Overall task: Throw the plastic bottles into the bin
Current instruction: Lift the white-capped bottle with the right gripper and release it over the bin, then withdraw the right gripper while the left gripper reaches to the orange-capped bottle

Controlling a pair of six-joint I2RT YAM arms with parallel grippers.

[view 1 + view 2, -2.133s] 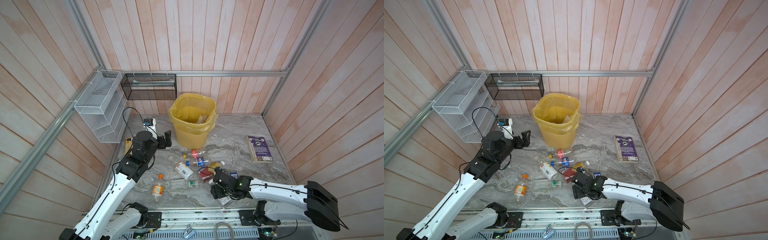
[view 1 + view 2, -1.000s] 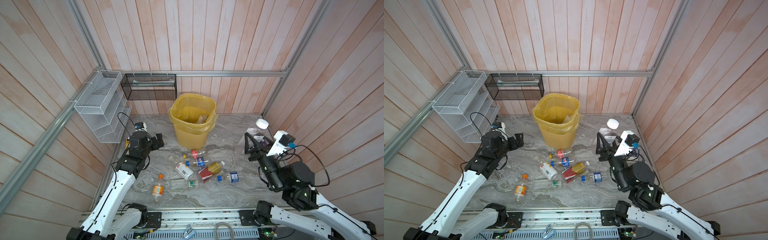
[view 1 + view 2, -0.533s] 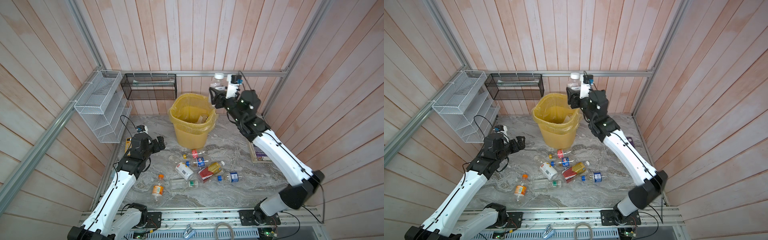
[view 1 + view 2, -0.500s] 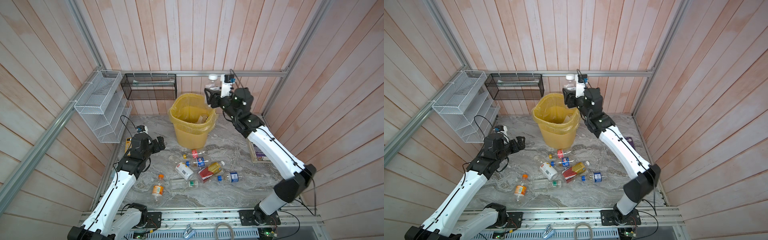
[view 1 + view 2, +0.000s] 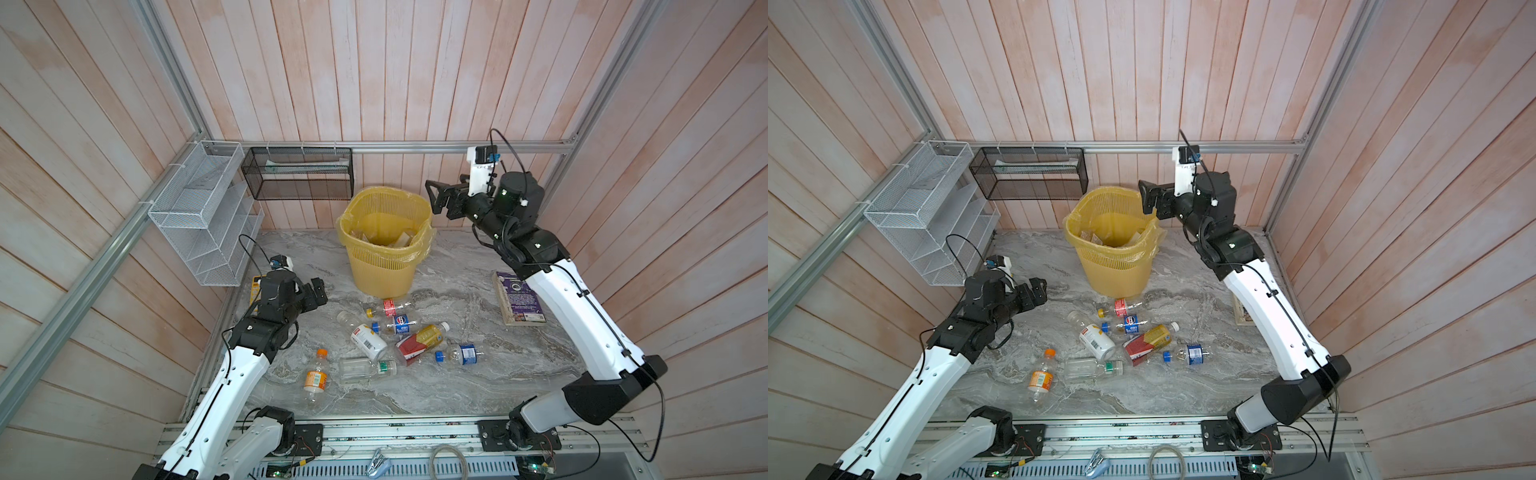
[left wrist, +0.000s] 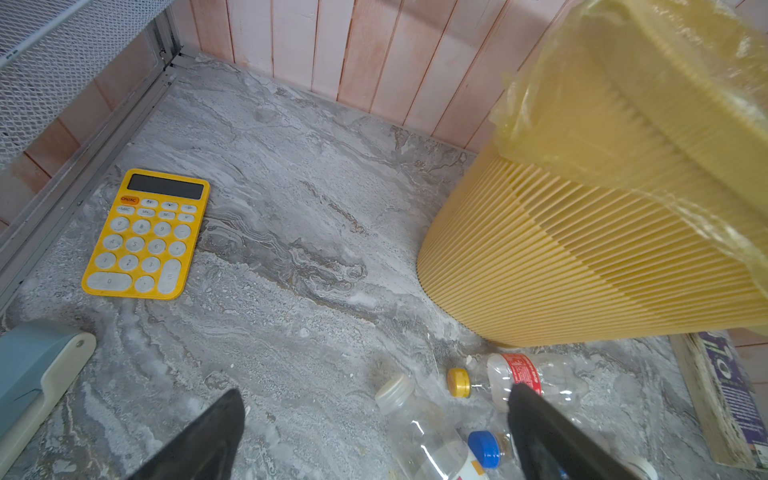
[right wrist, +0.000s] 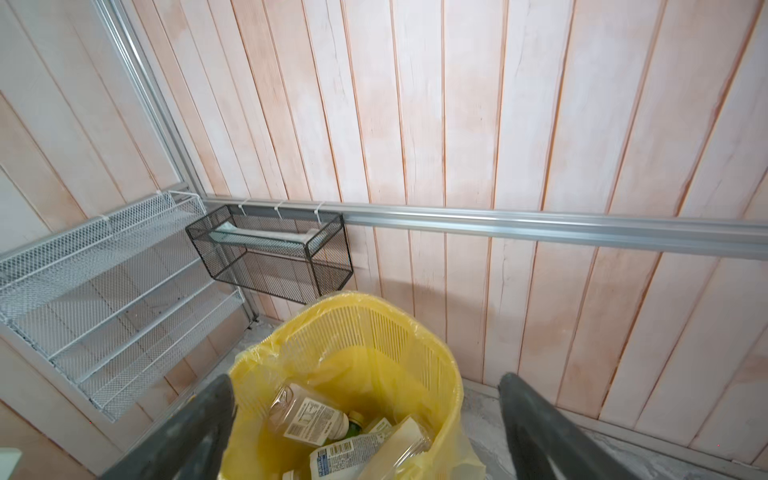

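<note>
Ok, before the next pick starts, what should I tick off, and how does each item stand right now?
1. Right gripper empty: ok, its fingers stand apart with nothing between them.
2. Right gripper clear of the bin: ok, it hovers above the rim.
3. Left gripper open and empty: ok, it is above the table.
4. Bin upright with liner in place: ok, and the bottles in the bin are visible.
5. Table cleared of bottles: not ok, several loose bottles lie in front of the bin.
6. Purple book out of the cluster: ok, it lies apart.
</note>
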